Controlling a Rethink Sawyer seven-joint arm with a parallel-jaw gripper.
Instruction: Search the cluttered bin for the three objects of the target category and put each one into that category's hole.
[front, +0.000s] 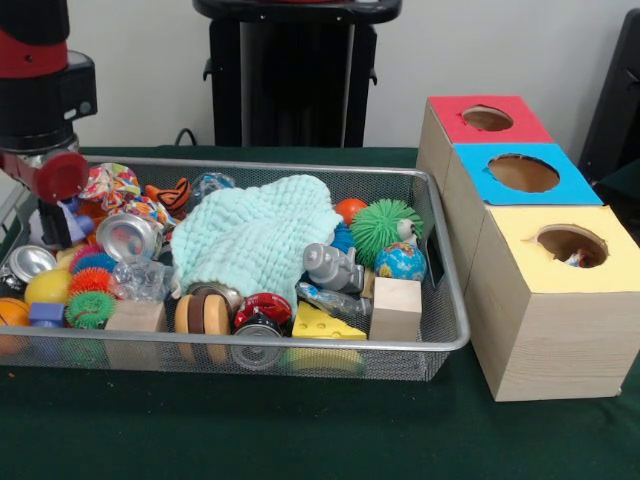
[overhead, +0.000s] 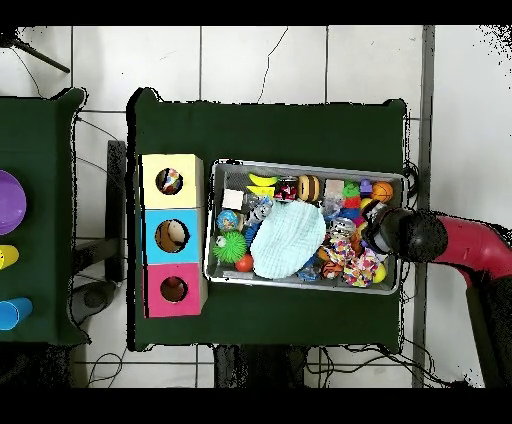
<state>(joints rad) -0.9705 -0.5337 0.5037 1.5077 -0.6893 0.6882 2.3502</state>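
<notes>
- Front view: end effector is down at the bin's end, probably rummaging; can't tell its grip
- Target toys likely sit under the cloth, holes beside the bin

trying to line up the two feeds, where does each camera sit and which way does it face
Front view: sits low across the table, facing the wire bin and three wooden boxes; the red and black arm shows at upper left.
Overhead view: sits above, looking straight down on the green table; the arm enters from the right.
Shared: bin, mint cloth, boxes and arm, turned half round between them.
</notes>
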